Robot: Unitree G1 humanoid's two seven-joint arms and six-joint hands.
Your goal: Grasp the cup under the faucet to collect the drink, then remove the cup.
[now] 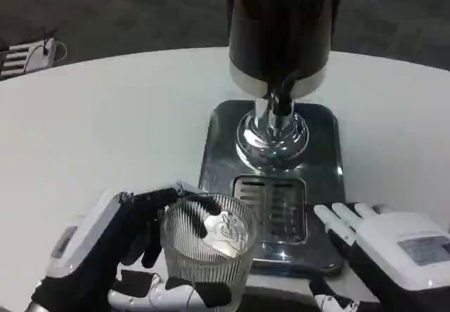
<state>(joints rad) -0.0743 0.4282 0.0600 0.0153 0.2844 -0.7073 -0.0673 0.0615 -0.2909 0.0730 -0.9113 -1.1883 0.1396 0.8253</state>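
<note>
Looks like an office or lab: grey carpet [126, 10], round white table [105, 115], shiny steel drink dispenser [278, 59] on top.

We see clear ribbed glass cup [208, 250], upright, empty-looking, at near-left corner of silver drip tray [323, 185]. Dark-bodied dispenser's chrome faucet [280, 105] stands farther back, cup not beneath it.

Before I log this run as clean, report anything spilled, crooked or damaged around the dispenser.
Nothing stands out. The drink dispenser stands upright on its metal base tray, with no visible spill on the white table. The left hand holds the ribbed glass cup upright at the tray's front edge, short of the faucet. The right hand rests open nearby.
</note>
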